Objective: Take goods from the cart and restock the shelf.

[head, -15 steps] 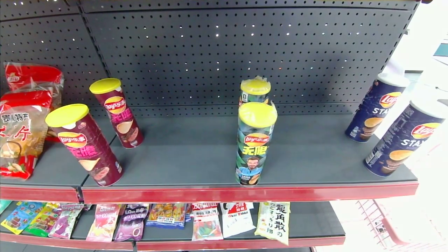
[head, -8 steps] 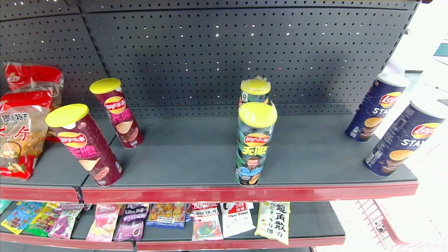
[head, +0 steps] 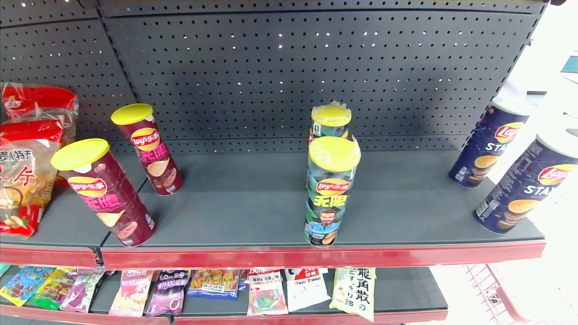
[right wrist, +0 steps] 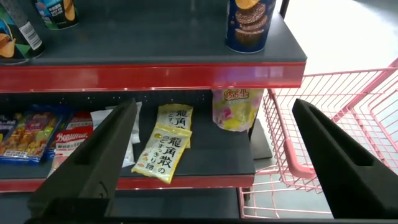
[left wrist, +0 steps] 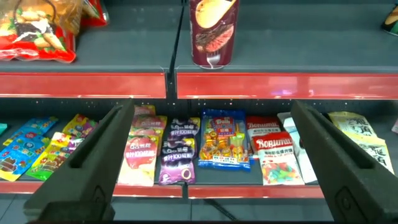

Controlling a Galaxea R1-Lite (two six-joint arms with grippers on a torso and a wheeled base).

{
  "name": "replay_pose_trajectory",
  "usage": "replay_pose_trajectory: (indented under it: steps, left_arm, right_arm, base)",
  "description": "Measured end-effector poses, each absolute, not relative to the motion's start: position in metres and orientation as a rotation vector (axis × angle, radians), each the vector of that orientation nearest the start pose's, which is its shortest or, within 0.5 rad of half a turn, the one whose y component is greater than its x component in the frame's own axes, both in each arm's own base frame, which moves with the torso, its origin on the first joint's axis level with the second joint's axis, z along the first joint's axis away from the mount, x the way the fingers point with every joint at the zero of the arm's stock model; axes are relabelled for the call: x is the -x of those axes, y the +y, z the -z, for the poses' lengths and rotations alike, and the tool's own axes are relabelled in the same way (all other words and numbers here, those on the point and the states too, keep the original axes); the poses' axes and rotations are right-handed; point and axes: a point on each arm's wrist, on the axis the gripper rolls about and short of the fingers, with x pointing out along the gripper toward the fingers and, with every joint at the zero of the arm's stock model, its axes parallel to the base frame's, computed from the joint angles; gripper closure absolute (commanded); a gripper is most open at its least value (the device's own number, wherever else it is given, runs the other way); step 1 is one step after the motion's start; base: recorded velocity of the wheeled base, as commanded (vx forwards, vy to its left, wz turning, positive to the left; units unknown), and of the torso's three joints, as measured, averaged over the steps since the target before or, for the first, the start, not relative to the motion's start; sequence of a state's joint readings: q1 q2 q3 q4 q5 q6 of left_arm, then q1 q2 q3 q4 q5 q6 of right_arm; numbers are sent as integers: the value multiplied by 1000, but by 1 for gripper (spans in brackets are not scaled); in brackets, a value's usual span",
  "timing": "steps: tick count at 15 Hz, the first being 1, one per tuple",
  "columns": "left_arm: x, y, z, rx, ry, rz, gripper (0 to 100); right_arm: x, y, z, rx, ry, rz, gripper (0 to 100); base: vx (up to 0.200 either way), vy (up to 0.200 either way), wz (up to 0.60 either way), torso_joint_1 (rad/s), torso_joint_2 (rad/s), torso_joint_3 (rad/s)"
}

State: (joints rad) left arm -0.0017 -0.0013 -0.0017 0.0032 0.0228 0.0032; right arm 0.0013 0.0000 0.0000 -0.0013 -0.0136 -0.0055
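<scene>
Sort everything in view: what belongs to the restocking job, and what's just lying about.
Job: cart, shelf, left gripper, right gripper, both open and empty.
Lying about, already shelved: maroon cans, green cans, blue cans, red bags, packets below.

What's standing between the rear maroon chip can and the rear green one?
Nothing; head view shows bare shelf between rear maroon can and rear green can.
</scene>
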Motion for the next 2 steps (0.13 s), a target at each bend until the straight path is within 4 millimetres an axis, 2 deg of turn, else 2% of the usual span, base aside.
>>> replay_pose_trajectory:
  steps: [2]
  left_arm:
    - [23,1,-76,-3,0,-21,0]
  right_arm:
    - [23,0,-76,6,-1,12,0]
  base:
    - [0,0,0,0,0,0]
